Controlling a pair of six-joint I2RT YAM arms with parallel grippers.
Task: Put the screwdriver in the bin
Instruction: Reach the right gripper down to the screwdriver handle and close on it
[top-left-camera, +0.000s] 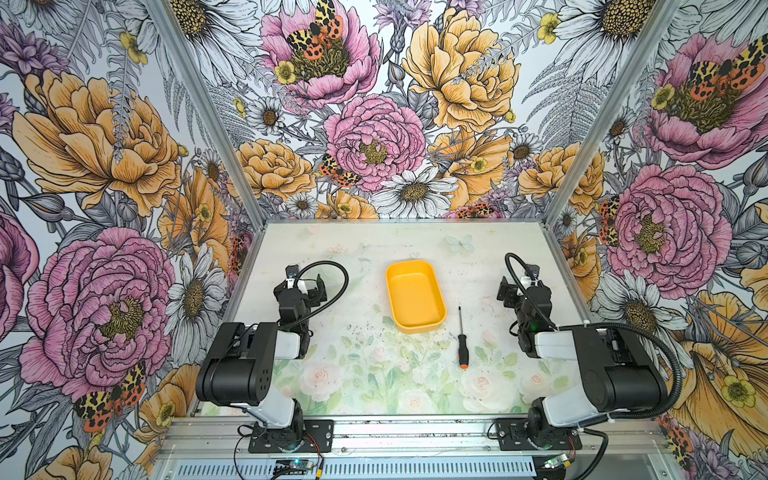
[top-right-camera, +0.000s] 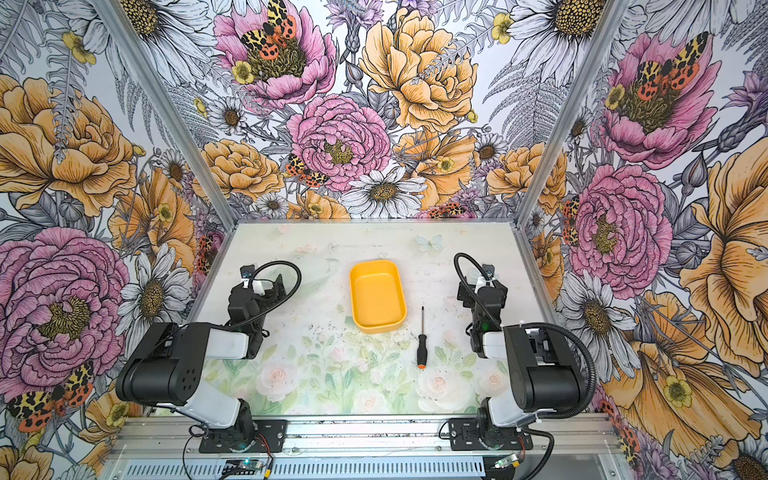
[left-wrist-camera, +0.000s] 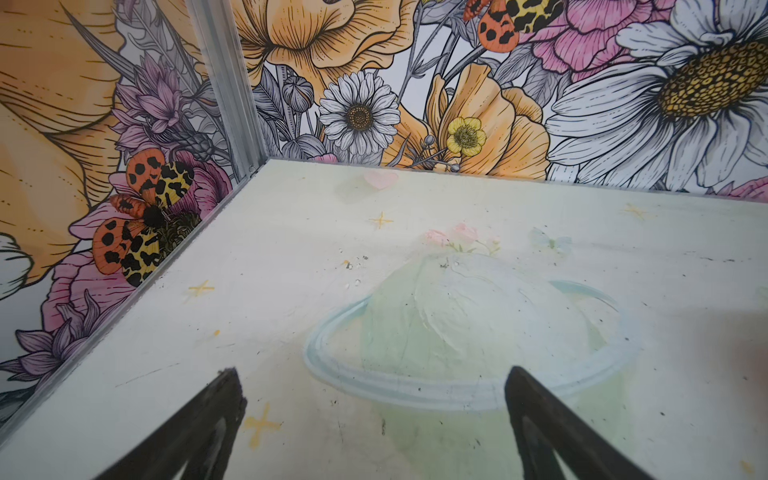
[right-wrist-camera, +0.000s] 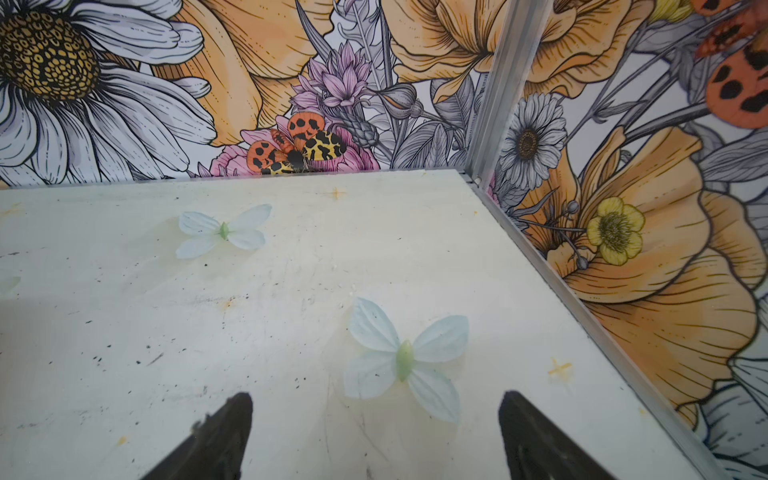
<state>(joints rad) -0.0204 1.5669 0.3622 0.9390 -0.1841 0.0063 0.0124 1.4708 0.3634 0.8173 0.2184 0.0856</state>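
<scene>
Yellow-orange bin (top-left-camera: 415, 297), one, black-handled screwdriver (top-left-camera: 462, 338), one, just beside it

Between your left pincer (left-wrist-camera: 372, 374) and your right pincer (right-wrist-camera: 374, 397), the bin (top-left-camera: 415, 297) looks like smooth yellow-orange plastic with a soft sheen. Just beside it, toward the right pincer, the screwdriver (top-left-camera: 462, 340) has a thin dark metal shaft, a matt black handle and an orange plastic-looking cap. Under both pincers the table (right-wrist-camera: 291, 291) is a pale printed sheet, matt, scuffed and flecked. The right pincer's fingers (right-wrist-camera: 224, 432) are matt black. Beyond them the corner post (right-wrist-camera: 498, 83) is bare brushed metal.
</scene>
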